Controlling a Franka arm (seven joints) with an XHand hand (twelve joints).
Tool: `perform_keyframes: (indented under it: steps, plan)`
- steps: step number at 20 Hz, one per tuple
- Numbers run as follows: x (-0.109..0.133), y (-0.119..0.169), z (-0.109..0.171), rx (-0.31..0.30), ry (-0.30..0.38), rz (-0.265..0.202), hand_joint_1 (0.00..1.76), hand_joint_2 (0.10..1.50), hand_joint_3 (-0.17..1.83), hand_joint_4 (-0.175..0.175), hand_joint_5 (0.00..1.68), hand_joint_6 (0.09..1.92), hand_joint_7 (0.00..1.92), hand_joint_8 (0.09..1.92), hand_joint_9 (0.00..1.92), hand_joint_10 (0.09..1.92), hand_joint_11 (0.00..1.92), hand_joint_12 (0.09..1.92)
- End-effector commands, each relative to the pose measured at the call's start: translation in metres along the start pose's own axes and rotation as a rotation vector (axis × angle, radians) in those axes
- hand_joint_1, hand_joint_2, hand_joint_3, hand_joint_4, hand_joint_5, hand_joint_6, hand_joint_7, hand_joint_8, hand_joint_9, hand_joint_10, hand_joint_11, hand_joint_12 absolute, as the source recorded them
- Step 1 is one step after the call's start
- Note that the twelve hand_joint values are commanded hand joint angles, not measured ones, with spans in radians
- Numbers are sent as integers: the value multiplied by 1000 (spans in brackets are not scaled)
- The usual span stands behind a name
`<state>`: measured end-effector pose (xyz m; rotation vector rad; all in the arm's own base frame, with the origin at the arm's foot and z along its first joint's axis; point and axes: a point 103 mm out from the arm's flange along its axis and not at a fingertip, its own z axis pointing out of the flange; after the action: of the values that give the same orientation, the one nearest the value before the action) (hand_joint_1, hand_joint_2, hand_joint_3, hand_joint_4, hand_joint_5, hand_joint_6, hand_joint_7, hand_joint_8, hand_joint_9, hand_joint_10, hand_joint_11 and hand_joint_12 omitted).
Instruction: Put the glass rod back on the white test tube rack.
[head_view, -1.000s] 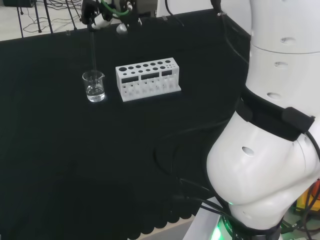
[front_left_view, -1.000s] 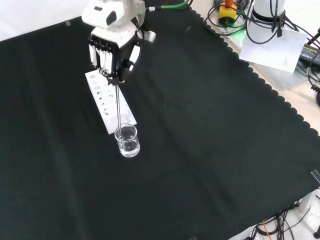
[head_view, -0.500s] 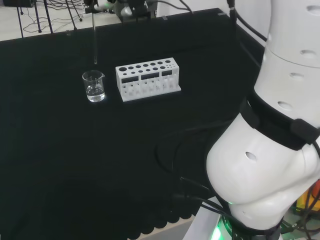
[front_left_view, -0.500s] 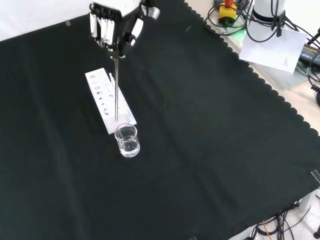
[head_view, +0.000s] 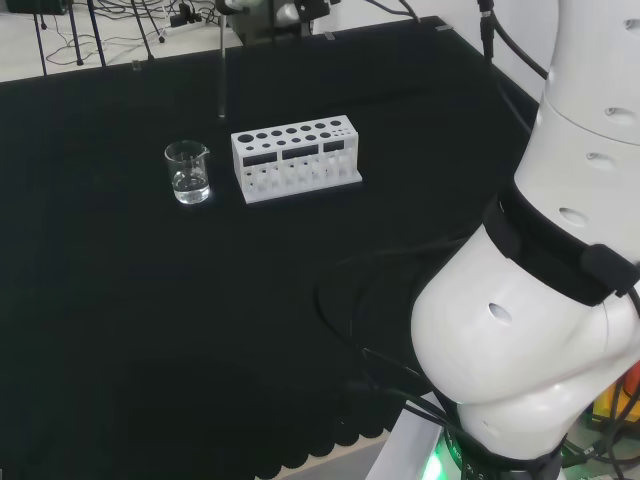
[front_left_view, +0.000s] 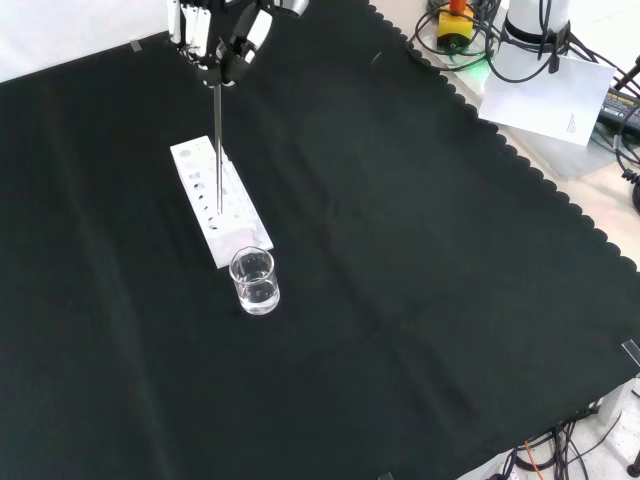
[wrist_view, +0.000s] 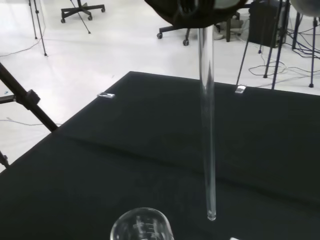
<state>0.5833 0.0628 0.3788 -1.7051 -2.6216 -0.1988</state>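
My hand (front_left_view: 222, 30) is at the top of the front view, its fingers curled round the upper end of a clear glass rod (front_left_view: 217, 140). The rod (head_view: 222, 70) hangs upright in the air, its lower tip above the white test tube rack (front_left_view: 215, 200) near the beaker end. In the head view the rod's tip is just above and left of the rack (head_view: 296, 158). A small glass beaker (head_view: 188, 172) with clear liquid stands on the cloth beside the rack. In the wrist view the rod (wrist_view: 207, 125) hangs beside the beaker's rim (wrist_view: 141, 227).
The arm's white links (head_view: 540, 300) stand at the right of the head view. The black cloth's scalloped edge (front_left_view: 520, 160) runs along the right in the front view, with cables and a paper sheet (front_left_view: 545, 95) beyond it.
The hand has lifted the rod out of the beaker and carried it sideways toward the rack. The beaker and rack stay where they were.
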Motion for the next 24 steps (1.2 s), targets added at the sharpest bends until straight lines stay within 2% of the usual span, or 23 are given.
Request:
perform_keyframes:
  steps: [1, 10, 24]
  plan:
    - [-18, -12, 3, 2, -6, 28, 1305, 1030, 0, -175, 1168, 384, 1222, 904, 1831, 231, 1282, 716]
    - [-32, -15, 18, 27, -6, 37, 1305, 1030, 0, -175, 1168, 383, 1222, 903, 1832, 230, 1282, 715]
    - [-36, -5, 37, 45, 19, 50, 1305, 1030, 0, -175, 1170, 381, 1223, 902, 1832, 229, 1282, 713]
